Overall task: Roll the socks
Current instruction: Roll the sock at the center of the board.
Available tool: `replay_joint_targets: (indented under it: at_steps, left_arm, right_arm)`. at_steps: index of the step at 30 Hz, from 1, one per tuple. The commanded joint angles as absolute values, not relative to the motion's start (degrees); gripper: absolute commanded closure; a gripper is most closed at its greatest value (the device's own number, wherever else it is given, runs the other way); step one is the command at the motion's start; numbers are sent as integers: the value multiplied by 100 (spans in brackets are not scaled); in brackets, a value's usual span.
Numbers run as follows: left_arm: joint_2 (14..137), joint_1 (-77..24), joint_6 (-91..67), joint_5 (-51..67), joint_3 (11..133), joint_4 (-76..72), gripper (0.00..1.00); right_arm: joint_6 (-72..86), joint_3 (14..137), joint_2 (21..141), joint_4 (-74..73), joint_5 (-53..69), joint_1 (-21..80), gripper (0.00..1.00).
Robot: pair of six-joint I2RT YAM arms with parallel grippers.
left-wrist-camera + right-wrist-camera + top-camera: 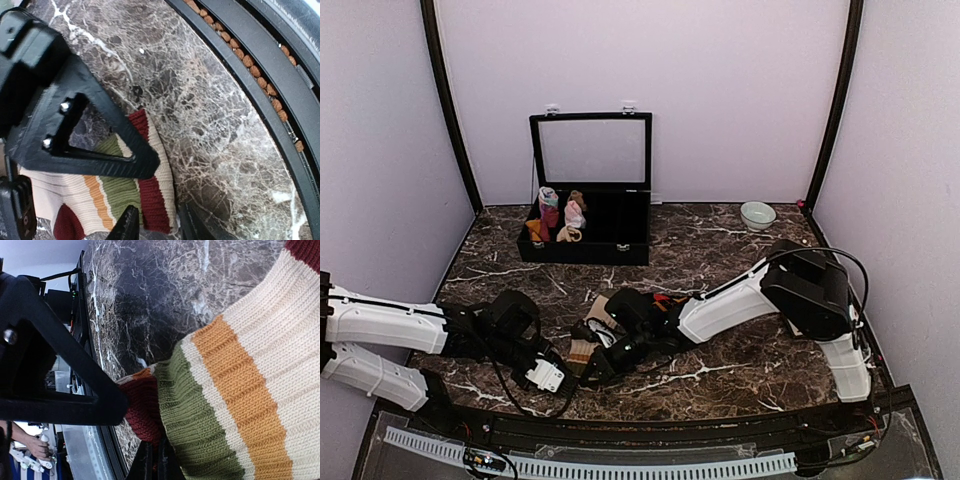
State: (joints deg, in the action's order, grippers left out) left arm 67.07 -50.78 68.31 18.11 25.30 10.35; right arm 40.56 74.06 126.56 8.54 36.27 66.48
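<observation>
A cream sock [584,348] with orange, green and maroon stripes lies near the front of the marble table [720,250]. My right gripper [598,362] reaches in from the right. In the right wrist view it [135,432] is shut on the sock's [250,365] bunched maroon edge. My left gripper [552,372] comes from the left. In its wrist view its fingers [139,192] stand apart, open, over the sock's [100,195] flat striped end. A dark sock with red-orange marks [665,298] shows partly behind the right arm.
A black box [585,245] with its lid up stands at the back, small sock rolls [560,215] in its left compartments. A pale bowl [757,215] sits at the back right. The table's black front rail [260,85] runs close beside both grippers.
</observation>
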Motion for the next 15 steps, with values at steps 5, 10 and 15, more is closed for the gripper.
replay_joint_targets:
  at_steps: [5,10,15]
  left_arm:
    - [7260,-5150,7090,1556,2675,881,76]
    - [7280,-5229,7136,1507,2587,840,83]
    - [7172,-5413,7057,1246,2421,470,76]
  right_arm:
    - [4417,7110,13289,-240,3482,6550,100]
    - [4620,6962,13288,66,3555,6496,100]
    - [4739,6940,13301,200,3578,6471,100]
